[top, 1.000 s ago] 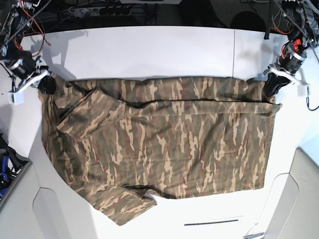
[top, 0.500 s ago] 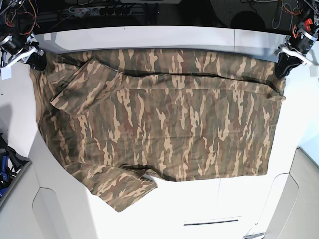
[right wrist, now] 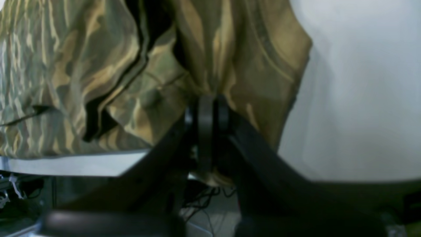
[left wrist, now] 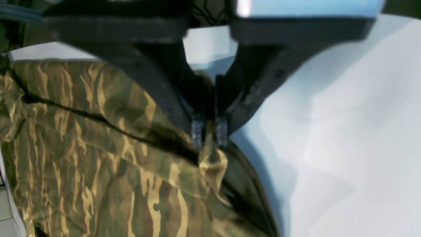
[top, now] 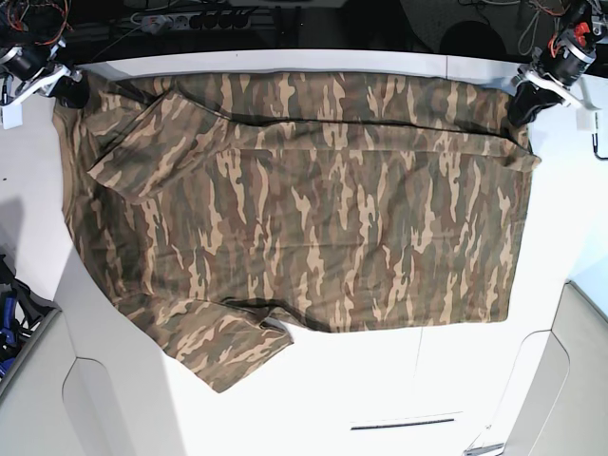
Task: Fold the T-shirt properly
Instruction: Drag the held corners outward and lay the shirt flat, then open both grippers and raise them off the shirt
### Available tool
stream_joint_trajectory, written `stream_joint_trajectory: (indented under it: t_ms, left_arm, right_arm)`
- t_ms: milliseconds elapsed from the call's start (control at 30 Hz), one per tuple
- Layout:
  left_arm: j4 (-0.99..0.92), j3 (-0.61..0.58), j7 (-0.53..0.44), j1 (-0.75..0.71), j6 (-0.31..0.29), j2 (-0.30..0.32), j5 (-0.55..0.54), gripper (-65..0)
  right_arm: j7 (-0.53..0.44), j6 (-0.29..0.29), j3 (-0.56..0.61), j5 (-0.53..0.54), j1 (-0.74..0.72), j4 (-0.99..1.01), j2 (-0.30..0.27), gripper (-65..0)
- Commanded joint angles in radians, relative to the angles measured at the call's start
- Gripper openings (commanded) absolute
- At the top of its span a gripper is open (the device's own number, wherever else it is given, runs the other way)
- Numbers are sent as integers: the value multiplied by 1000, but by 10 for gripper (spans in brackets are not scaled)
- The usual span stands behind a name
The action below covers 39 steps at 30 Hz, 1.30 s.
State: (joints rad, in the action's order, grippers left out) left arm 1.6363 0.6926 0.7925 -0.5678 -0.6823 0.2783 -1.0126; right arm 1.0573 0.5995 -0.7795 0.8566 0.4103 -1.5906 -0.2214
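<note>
Both pincers, left pincer [top: 524, 103] and right pincer [top: 68, 93], have dragged the T-shirt [top: 304, 209] toward the desk's [top: 380, 399] far edge, each clamped on a corner; its long axis runs side to side.

Both my wrist cams are pretty blurry. The T-shirt [top: 304, 209] runs off the frame edges there, and my own fingers [right wrist: 205, 131] hide the bit of cloth they're pinching.

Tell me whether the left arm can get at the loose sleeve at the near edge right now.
Probably not: the left gripper has its jaws shut on the T-shirt's far corner, and the sleeve lies diagonally across the table.
</note>
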Motion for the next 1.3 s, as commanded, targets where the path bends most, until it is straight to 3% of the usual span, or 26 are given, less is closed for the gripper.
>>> stream_joint_trajectory:
  t_ms: [0, 167, 333, 400, 467, 533, 667, 833, 1033, 1267]
  left_arm:
    - [18, 10, -14, -6, -16, 11, -21, -650]
    - [18, 10, -15, -6, -16, 10, -24, -650]
    - [18, 10, -17, -6, -16, 10, -45, -430]
    - [18, 16, -17, -6, -16, 10, -46, -391]
    - [18, 38, -18, -5, -16, 10, -56, -391]
    - [18, 79, -18, -5, -16, 10, -76, -391]
    - [18, 180, -17, 3, -16, 10, -116, -389]
    - [18, 243, -18, 3, -16, 25, -151, -317]
    - [18, 249, -10, 40, -16, 42, -138, -317]
    - [18, 249, -10, 144, -16, 110, -66, -318]
  right_arm:
    - [-10, 7, -8, 19, 3, -17, -16, -650]
    - [-9, 2, -8, 18, 2, -17, -16, -650]
    - [-10, -1, -9, 36, -6, -17, -16, -650]
    - [-9, -1, -16, 57, -18, -17, -16, -562]
    - [-10, -1, -32, 60, -29, -18, -17, -469]
    - [-9, 0, -60, 61, -43, -18, -16, -428]
    - [-10, 0, -134, 60, -90, -18, -17, -429]
    - [-26, 0, -200, 60, -174, -18, -20, -429]
    - [-74, 0, -193, -6, -275, -18, -40, -429]
    - [-122, -1, -148, -87, -369, -16, -67, -429]
